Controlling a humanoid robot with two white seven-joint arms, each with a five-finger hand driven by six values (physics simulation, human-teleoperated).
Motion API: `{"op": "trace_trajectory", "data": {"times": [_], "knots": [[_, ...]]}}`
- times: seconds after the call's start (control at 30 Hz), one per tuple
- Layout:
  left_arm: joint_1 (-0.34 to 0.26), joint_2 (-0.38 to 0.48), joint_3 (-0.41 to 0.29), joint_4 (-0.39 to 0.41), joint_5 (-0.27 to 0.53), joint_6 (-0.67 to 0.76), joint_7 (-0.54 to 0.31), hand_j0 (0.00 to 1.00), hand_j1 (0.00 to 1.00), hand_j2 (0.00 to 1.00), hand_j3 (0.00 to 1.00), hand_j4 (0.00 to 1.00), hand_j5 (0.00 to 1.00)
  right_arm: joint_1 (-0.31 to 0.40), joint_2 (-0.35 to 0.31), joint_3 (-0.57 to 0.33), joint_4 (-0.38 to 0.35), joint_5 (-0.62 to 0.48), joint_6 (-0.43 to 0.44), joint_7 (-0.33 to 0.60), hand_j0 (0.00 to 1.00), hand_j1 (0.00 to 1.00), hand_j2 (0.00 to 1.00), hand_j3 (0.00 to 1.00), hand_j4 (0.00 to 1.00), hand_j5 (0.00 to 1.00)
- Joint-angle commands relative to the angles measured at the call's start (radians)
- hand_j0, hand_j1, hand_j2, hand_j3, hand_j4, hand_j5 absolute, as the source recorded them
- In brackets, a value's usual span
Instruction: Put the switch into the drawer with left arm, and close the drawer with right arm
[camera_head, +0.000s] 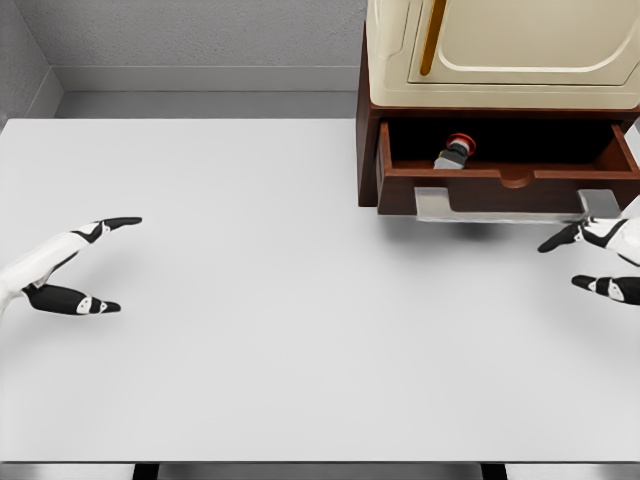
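Observation:
The switch (454, 152), a small grey body with a red button top, lies inside the open brown drawer (505, 179) of the cabinet at the upper right. The drawer is pulled out, with a metal handle (510, 206) along its front. My left hand (88, 262) hovers over the table at the far left, fingers spread and holding nothing. My right hand (590, 262) shows at the right edge, just below and right of the drawer handle, fingers spread and apart from it.
A cream cabinet body (500, 50) sits on top of the brown drawer frame. The white table (300, 330) spreads across the view, with its front edge along the bottom. Grey walls stand behind it.

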Motion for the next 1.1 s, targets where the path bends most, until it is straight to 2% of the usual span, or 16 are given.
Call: {"op": "trace_trajectory", "data": {"times": [0.0, 0.07, 0.37, 0.43, 0.53, 0.67, 1.07], "knots": [[0.002, -0.005, 0.025, 0.002, 0.031, 0.003, 0.000, 1.00, 1.00, 1.00, 1.00, 1.00, 1.00, 0.000, -0.002, 0.011, 0.000, -0.003, 0.001, 0.000, 0.68, 0.68, 0.68, 0.68, 0.68, 0.68], [0.003, -0.020, 0.052, 0.004, 0.033, 0.003, 0.000, 1.00, 1.00, 1.00, 1.00, 1.00, 1.00, 0.005, -0.005, 0.010, -0.003, -0.003, 0.001, 0.000, 0.68, 0.68, 0.68, 0.68, 0.68, 0.68], [0.003, -0.026, 0.055, 0.002, 0.031, 0.003, 0.000, 1.00, 1.00, 1.00, 1.00, 1.00, 1.00, -0.003, 0.021, 0.022, -0.006, 0.022, 0.001, 0.000, 0.68, 0.68, 0.68, 0.68, 0.68, 0.68], [0.003, -0.026, 0.055, 0.002, 0.031, 0.003, 0.000, 1.00, 1.00, 1.00, 1.00, 1.00, 1.00, -0.026, 0.041, 0.037, -0.006, 0.034, 0.001, 0.001, 0.68, 0.68, 0.68, 0.68, 0.68, 0.68], [0.003, -0.028, 0.055, 0.002, 0.031, 0.003, 0.000, 1.00, 1.00, 1.00, 1.00, 1.00, 1.00, -0.112, 0.094, 0.097, -0.004, 0.076, 0.001, 0.001, 0.68, 0.68, 0.68, 0.68, 0.68, 0.68], [0.003, -0.028, 0.055, 0.002, 0.031, 0.003, 0.000, 1.00, 1.00, 1.00, 1.00, 1.00, 1.00, -0.152, 0.130, 0.121, 0.000, 0.103, 0.001, 0.001, 0.68, 0.68, 0.68, 0.68, 0.68, 0.68], [0.003, -0.028, 0.055, 0.002, 0.031, 0.003, 0.000, 1.00, 1.00, 1.00, 1.00, 1.00, 1.00, -0.201, 0.154, 0.155, 0.003, 0.116, 0.001, 0.003, 0.68, 0.68, 0.68, 0.68, 0.68, 0.68]]}}
